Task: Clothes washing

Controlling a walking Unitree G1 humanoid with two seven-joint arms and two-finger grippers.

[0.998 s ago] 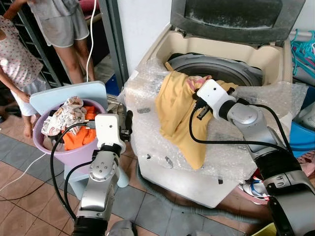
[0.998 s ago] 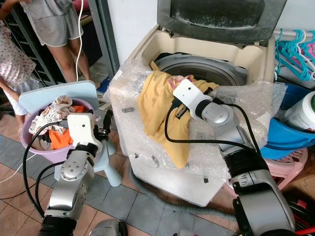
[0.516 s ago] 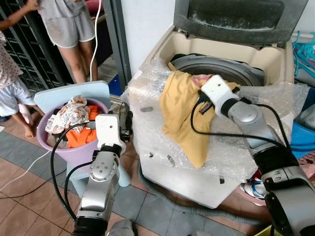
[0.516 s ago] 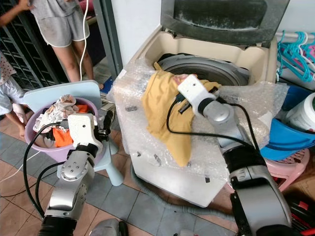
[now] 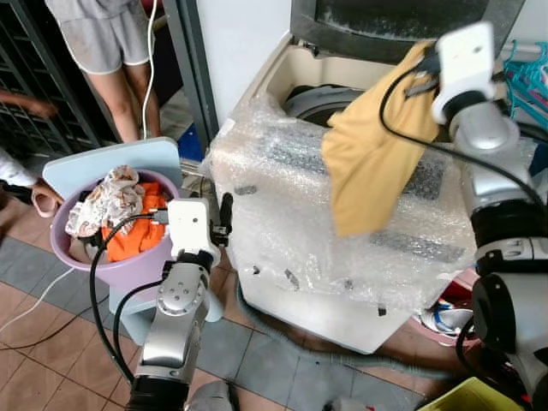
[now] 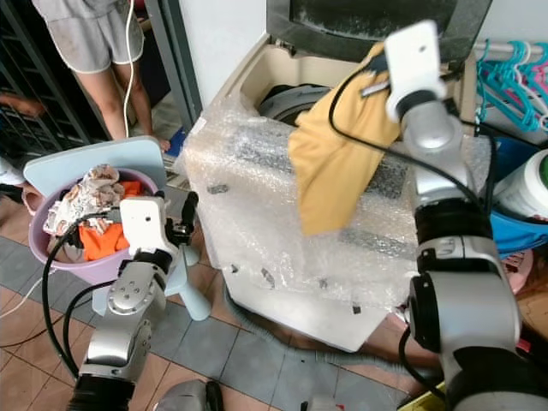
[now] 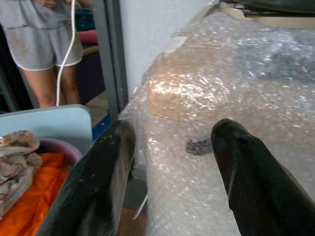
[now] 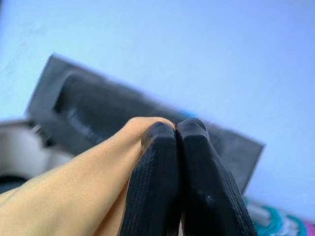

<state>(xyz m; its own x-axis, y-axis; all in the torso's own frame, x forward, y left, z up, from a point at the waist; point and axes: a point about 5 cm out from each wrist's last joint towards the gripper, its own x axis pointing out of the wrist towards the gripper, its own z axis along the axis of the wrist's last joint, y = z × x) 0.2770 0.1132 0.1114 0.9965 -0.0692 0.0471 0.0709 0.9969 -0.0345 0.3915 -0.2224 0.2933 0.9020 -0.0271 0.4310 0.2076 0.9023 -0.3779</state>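
My right gripper point(image 8: 175, 132) is raised high in front of the washing machine's open lid point(image 5: 385, 17) and is shut on a yellow garment point(image 5: 368, 163). The garment hangs free above the bubble-wrapped top point(image 5: 291, 197) of the machine, just in front of the drum opening point(image 5: 312, 98). My left gripper point(image 7: 173, 130) is open and holds nothing, low between the machine's side and a purple basin point(image 5: 64, 248). The basin holds an orange cloth point(image 5: 137, 235) and a patterned cloth point(image 5: 107, 201).
The basin rests on a pale blue stool point(image 5: 103, 163). A person's legs point(image 5: 111, 51) stand behind it, with another person's arm point(image 5: 26, 103) at the far left. Hangers point(image 6: 514, 68), a blue tub point(image 6: 514, 231) and a white jar point(image 6: 527, 184) crowd the machine's right side.
My right gripper has lifted the yellow garment up off the machine's front edge, so it now hangs in the air. The left arm has stayed where it was.
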